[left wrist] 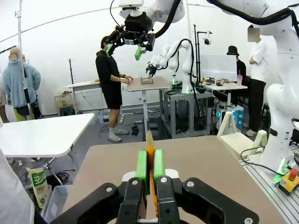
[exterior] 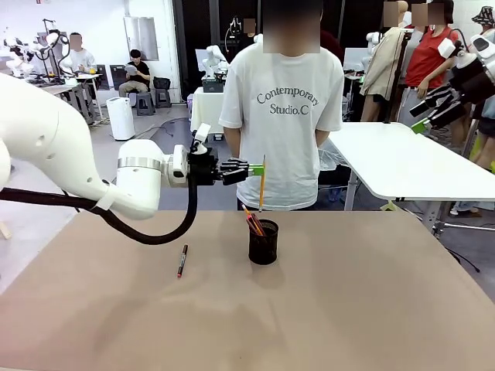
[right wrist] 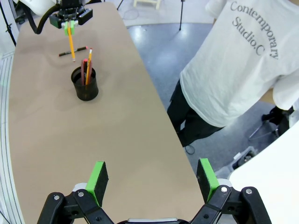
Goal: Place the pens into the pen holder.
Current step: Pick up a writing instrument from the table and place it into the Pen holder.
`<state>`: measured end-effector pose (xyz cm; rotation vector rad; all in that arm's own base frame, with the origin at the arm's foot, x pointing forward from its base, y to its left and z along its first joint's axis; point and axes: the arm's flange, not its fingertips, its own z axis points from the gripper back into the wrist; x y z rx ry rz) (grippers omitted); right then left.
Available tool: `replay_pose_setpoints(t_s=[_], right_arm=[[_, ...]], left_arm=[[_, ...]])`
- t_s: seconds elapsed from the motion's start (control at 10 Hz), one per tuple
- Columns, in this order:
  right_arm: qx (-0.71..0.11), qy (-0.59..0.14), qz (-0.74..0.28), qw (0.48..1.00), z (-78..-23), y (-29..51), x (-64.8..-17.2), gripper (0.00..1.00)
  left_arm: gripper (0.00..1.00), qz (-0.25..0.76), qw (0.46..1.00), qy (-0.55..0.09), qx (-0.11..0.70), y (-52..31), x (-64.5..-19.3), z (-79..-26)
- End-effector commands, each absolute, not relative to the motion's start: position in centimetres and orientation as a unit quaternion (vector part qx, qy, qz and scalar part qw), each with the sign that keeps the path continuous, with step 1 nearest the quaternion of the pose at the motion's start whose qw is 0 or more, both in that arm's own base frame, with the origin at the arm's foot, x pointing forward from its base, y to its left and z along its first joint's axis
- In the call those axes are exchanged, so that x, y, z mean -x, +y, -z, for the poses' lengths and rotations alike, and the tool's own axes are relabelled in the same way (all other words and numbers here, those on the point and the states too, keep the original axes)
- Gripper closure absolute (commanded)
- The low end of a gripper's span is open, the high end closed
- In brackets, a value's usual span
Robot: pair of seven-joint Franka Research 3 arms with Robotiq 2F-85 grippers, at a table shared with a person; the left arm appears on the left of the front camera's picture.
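Hanging over the brown counter [exterior: 371, 309], the left tool [exterior: 257, 168] is clamped on a yellow-orange pencil [exterior: 262, 183], which it holds upright with the tip pointing up. In the left wrist view the two green pads [left wrist: 142, 164] press flat against the pencil [left wrist: 150, 144] from either side, with no gap between them.

From the front, the pencil's lower end sits above the black wire-mesh pen holder [exterior: 263, 243] and is clear of its rim. I cannot tell whether it is exactly over the opening or a little to one side. The holder stands upright near the middle of the counter and already has a few pens [exterior: 253, 222] leaning in it, one yellow-orange and others dark with red.

One more dark pen with a red end [exterior: 182, 260] lies flat on the counter. It is on the left arm's side of the holder and well apart from it.

The right tool [exterior: 420, 117] is raised high off to the right, away from the counter. Its own camera shows its green pads [right wrist: 98, 176] spread wide with nothing between them.

A person in a white T-shirt [exterior: 286, 116] stands at the far edge, just behind the holder.
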<state>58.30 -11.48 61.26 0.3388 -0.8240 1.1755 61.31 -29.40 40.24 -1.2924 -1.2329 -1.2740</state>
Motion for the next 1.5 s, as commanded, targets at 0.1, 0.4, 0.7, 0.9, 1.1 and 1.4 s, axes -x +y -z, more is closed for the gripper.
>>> replay_pose_setpoints(t_s=[0.1,0.4,0.7,0.9,1.1,1.4], right_arm=[[-0.146,-0.372,-0.54,0.74,-61.3,-11.5,-58.2,0.0],[-0.146,-0.372,-0.54,0.74,-61.3,-11.5,-58.2,0.0],[-0.146,-0.372,-0.54,0.74,-61.3,-11.5,-58.2,0.0],[-0.146,-0.372,-0.54,0.74,-61.3,-11.5,-58.2,0.0],[-0.146,-0.372,-0.54,0.74,-61.3,-11.5,-58.2,0.0],[-0.146,-0.372,-0.54,0.74,-61.3,-11.5,-58.2,0.0]], left_arm=[[1.0,0.522,0.455,-0.504,0.516,-29.5,-60.7,-41.3],[1.0,0.542,0.435,-0.493,0.524,-29.0,-62.2,-38.2],[1.0,0.54,0.409,-0.496,0.543,-30.2,-64.0,-36.2],[1.0,0.527,0.411,-0.5,0.551,-30.9,-64.8,-34.7],[1.0,0.521,0.41,-0.492,0.564,-31.1,-65.2,-33.9],[0.42,0.523,0.407,-0.488,0.568,-31.5,-65.2,-33.6]])
